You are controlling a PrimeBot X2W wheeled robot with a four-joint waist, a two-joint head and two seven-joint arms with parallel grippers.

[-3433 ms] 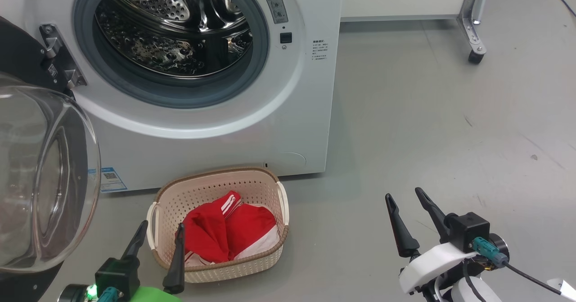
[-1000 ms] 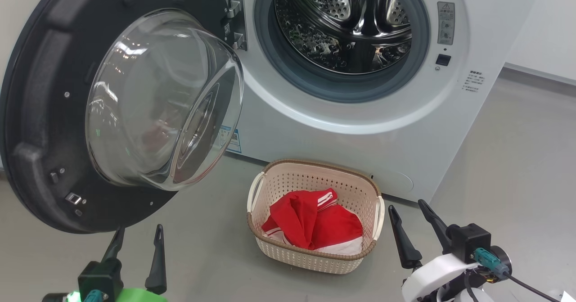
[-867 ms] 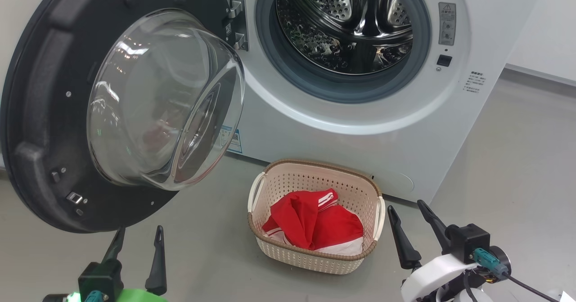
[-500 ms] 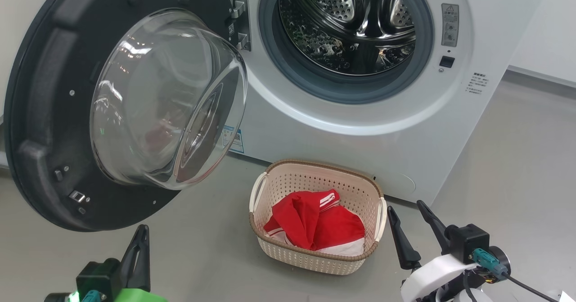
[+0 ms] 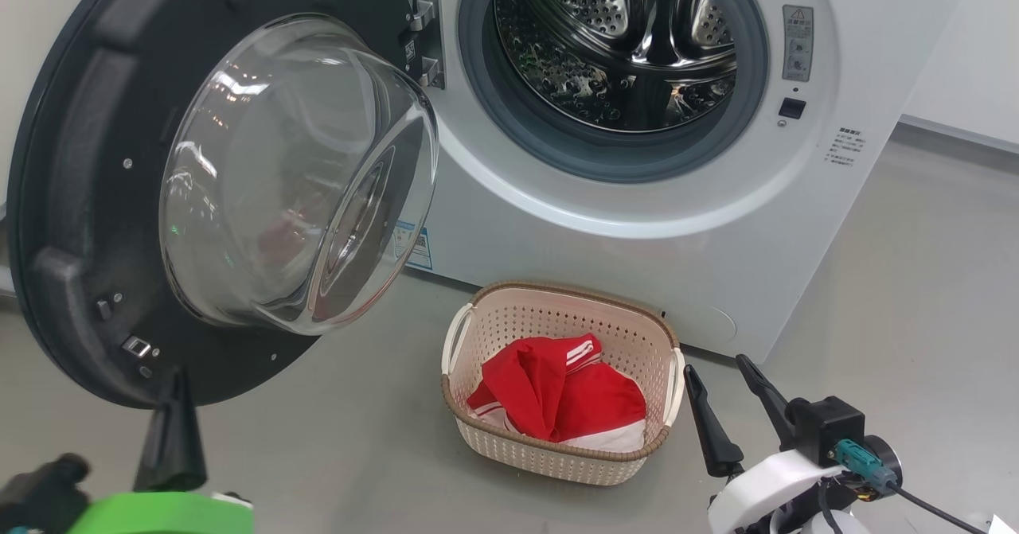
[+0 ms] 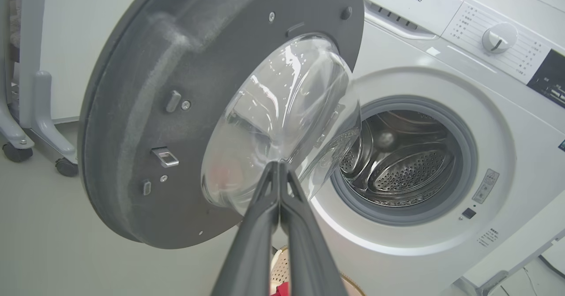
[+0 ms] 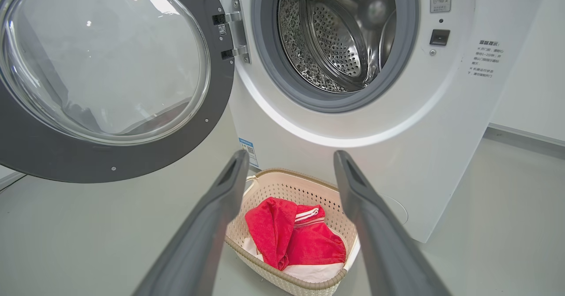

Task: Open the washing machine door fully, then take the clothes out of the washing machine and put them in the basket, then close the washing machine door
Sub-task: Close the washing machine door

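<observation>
Your left gripper (image 6: 279, 169) is closed tight, fingers pressed together with nothing between them. In its wrist view the joined tips point up at the lower edge of the glass bowl of the washing machine door (image 5: 294, 176); you cannot tell whether they touch it. In the head view that gripper sits at the lower left, its tip just under the door's black rim.

The door stands swung wide to the left of the washing machine (image 5: 621, 224), its inner face turned toward you and its hinge at the left side of the opening. The steel drum (image 5: 621, 48) is open to view.

The clothes (image 5: 557, 395), a red garment with white stripes, lie bunched inside the basket (image 5: 557, 319). The basket sits on the floor (image 5: 358, 438) just in front of the machine, below the opening.

Your right gripper (image 5: 715, 365) hangs at the lower right with its fingers spread wide and holding nothing, just beside the basket's right handle. Its wrist view looks between the fingers down at the basket.
</observation>
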